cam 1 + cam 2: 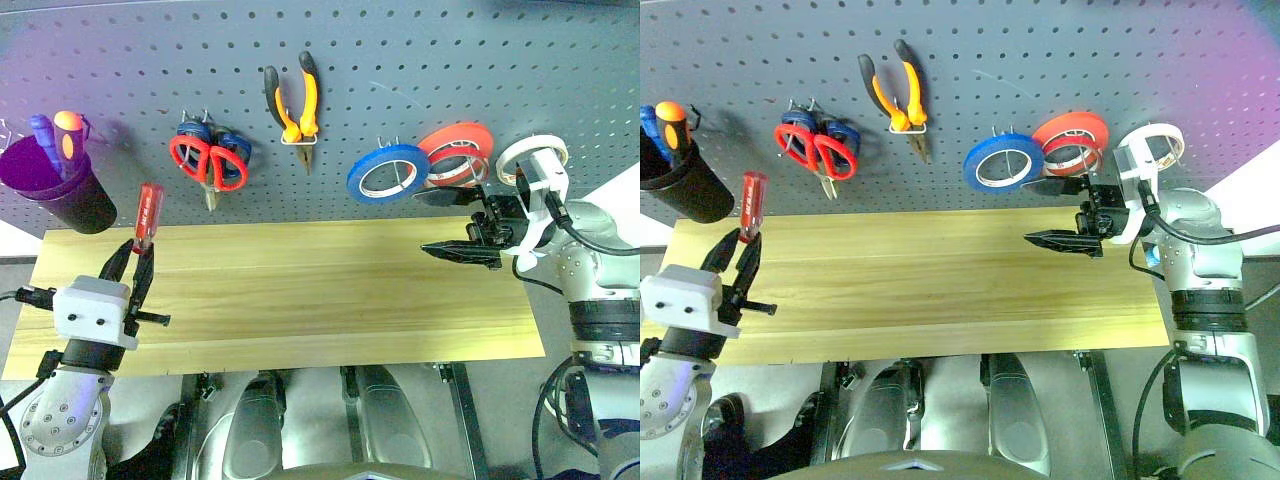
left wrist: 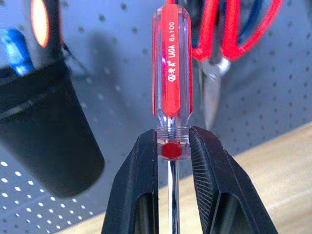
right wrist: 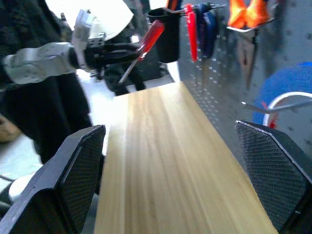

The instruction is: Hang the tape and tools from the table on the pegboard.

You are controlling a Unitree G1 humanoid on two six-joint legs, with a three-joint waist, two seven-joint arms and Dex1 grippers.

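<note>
At the far left of the head view, a dark cup [image 1: 62, 195] hangs on the pegboard [image 1: 400, 90] and holds two tools with blue and orange handles. Just below it, in the lower left of the frame, the left gripper [image 1: 128, 268] has its two black fingers closed on the screwdriver [image 1: 147, 215]. The grip is at the bottom of the red handle, where the metal shaft begins; the handle stands up above the fingers and the shaft goes down between them. In the left wrist view the fingertips [image 2: 207, 161] press on both sides of the clear collar of the handle. The screwdriver is lifted over the left end of the table [image 1: 300, 300], in front of the pegboard and beside the cup.

More to the right, the red-handled scissors [image 1: 205, 160] hang on a hook together with blue-handled scissors [image 1: 232, 143]. Next, the pliers [image 1: 295, 105] hang with the nose pointing down. Then come the blue roll [image 1: 388, 172] and the red roll [image 1: 457, 150], each on a wire hook.

At the right side of the frame, the right gripper [image 1: 452, 225] points sideways along the board, just below the red roll. Its fingers are spread wide and hold nothing. The tape [image 1: 530, 155], a whitish ring, is on the pegboard at the upper right, just behind the wrist of this arm.
</note>
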